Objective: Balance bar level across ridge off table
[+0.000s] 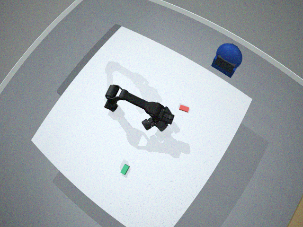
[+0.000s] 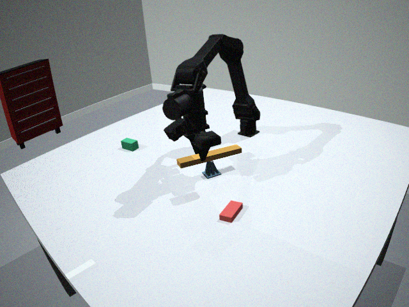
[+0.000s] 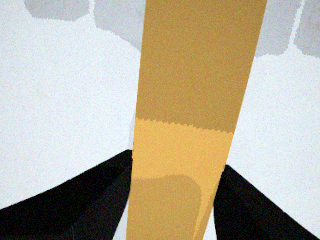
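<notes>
Wrist view is showing the two black fingers pressing in on the orange bar (image 3: 190, 127) from either side, with the bar running away from the camera over the white table (image 3: 54, 107). From the exterior camera, the gripper (image 2: 202, 155) is pointing straight down and clamping the bar (image 2: 227, 151) near its middle, right above the small blue ridge (image 2: 210, 170). The bar is lying across the ridge top, both ends off the table (image 2: 297, 214), the far right end sitting slightly higher than the near left end (whether it is actually touching the ridge is hidden behind the fingers). Above the gripper, the wrist is hanging vertically, the forearm is rising steeply to a high elbow, and the upper arm is dropping back down to the arm base (image 2: 247, 130) behind the ridge. From the top camera, the arm (image 1: 137, 101) is stretching from its base toward the right, covering bar and ridge. A red block (image 2: 231, 210) is lying near the front of the ridge, a green block (image 2: 129, 144) well apart to the left, and a red drawer cabinet (image 2: 29, 99) is standing on the floor beyond the table.
</notes>
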`<state>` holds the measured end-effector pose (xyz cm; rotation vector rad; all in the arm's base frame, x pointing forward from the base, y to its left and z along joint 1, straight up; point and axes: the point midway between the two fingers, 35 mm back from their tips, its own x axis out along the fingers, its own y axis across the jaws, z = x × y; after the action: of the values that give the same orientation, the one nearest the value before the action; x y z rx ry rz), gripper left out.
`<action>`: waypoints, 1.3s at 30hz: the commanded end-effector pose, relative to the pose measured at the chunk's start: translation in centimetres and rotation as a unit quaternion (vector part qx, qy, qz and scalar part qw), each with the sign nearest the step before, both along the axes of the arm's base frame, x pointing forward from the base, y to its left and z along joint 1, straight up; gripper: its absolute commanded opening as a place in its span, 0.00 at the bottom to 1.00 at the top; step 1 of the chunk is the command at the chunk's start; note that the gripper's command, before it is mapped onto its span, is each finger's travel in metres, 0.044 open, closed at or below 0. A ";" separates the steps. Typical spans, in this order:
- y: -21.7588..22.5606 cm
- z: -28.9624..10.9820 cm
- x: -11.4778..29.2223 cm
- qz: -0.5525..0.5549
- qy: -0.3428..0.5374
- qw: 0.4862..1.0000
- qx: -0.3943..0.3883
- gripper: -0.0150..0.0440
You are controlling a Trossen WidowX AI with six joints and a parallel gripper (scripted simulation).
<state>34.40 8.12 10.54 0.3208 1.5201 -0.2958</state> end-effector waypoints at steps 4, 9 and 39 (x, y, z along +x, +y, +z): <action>0.0 -0.1 0.0 -0.001 0.000 1.000 -0.001 0.25; 0.0 -0.2 0.0 -0.001 0.000 1.000 -0.001 0.25; 0.0 -0.4 0.0 -0.001 0.000 1.000 -0.001 0.25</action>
<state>34.40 8.12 10.21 0.3208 1.5201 -0.2959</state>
